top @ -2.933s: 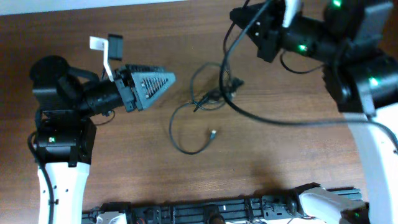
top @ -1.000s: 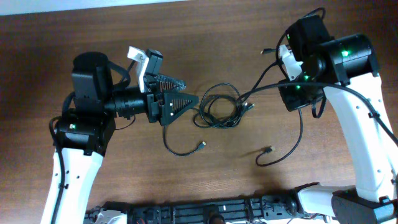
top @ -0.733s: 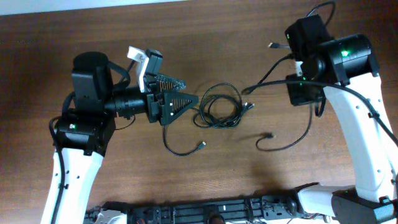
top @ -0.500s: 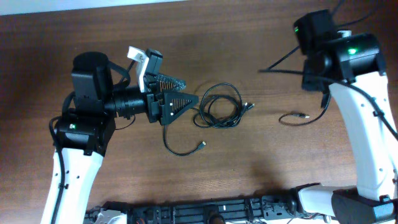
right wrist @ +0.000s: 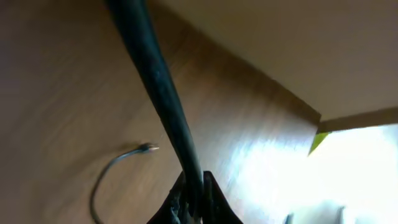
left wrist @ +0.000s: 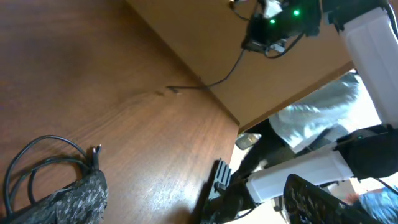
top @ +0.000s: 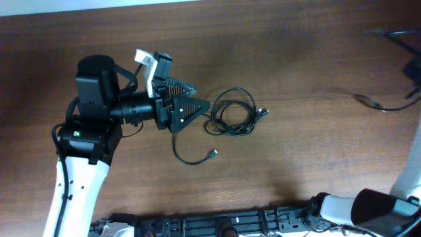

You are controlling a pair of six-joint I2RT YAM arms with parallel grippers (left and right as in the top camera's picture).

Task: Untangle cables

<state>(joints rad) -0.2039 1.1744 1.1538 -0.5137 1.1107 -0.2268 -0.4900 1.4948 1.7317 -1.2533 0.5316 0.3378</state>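
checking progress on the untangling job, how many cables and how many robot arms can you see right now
cables: 2 (coiled cable, held cable)
robot arms: 2 (left arm, right arm, mostly out of the overhead view)
total: 4

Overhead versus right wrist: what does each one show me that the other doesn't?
Only overhead: the open left gripper beside the coiled cable, and a loose cable tail lying below them. Only right wrist: the right gripper closed on its held cable, which runs up out of frame. Both: the wooden table, and what seems to be the same plug end lying near the table's right edge.
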